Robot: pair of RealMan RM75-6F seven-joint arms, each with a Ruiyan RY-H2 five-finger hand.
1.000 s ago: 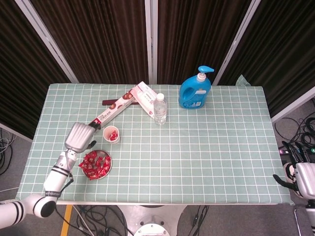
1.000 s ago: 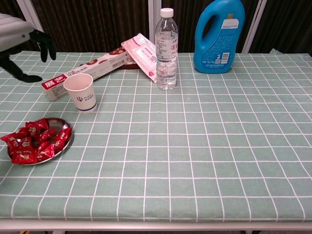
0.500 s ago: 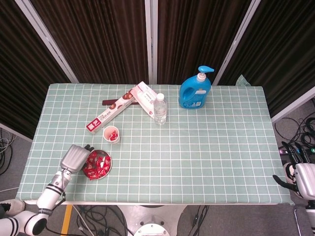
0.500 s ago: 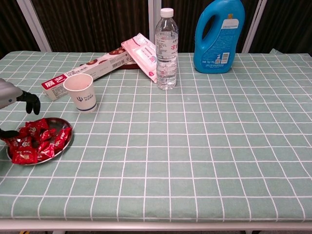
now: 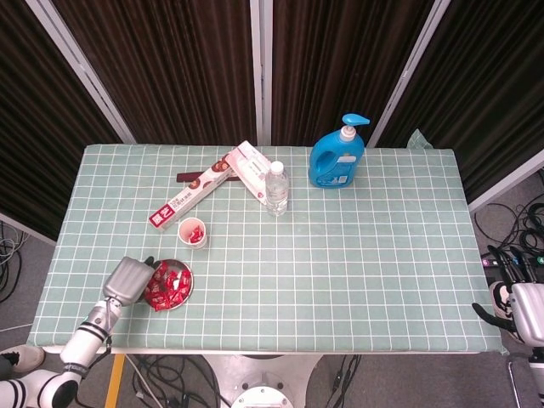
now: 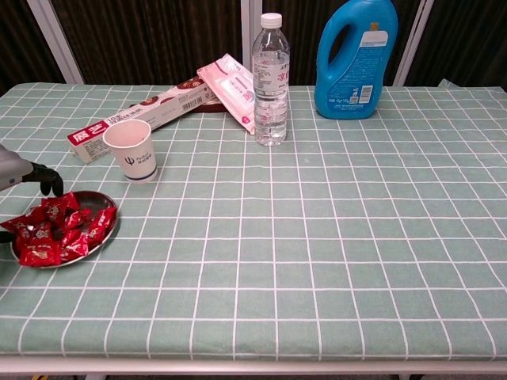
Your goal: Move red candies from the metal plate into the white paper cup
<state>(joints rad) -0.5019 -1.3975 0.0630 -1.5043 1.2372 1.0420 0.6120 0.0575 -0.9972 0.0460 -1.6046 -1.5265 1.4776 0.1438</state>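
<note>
The metal plate (image 5: pixel 189 286) (image 6: pixel 98 203) sits near the table's front left corner, heaped with several red candies (image 5: pixel 167 285) (image 6: pixel 57 233). Just behind it stands the white paper cup (image 5: pixel 193 231) (image 6: pixel 133 150), upright, with a red candy (image 5: pixel 196 236) showing inside from the head view. My left hand (image 5: pixel 129 279) (image 6: pixel 17 172) hangs low over the plate's left edge, its dark fingers (image 6: pixel 52 184) apart above the candies and holding nothing that I can see. My right hand (image 5: pixel 525 310) stays off the table's right edge, empty.
A clear water bottle (image 5: pixel 276 189) (image 6: pixel 270 79) and a blue detergent bottle (image 5: pixel 337 157) (image 6: pixel 354 55) stand at the back. A long red-and-white box (image 5: pixel 189 197) (image 6: pixel 150 111) and a pink pack (image 5: pixel 251 167) (image 6: pixel 234 87) lie behind the cup.
My left hand has come down from beside the cup and box to the plate's left edge and now hovers over the candies. The right hand has not moved.
</note>
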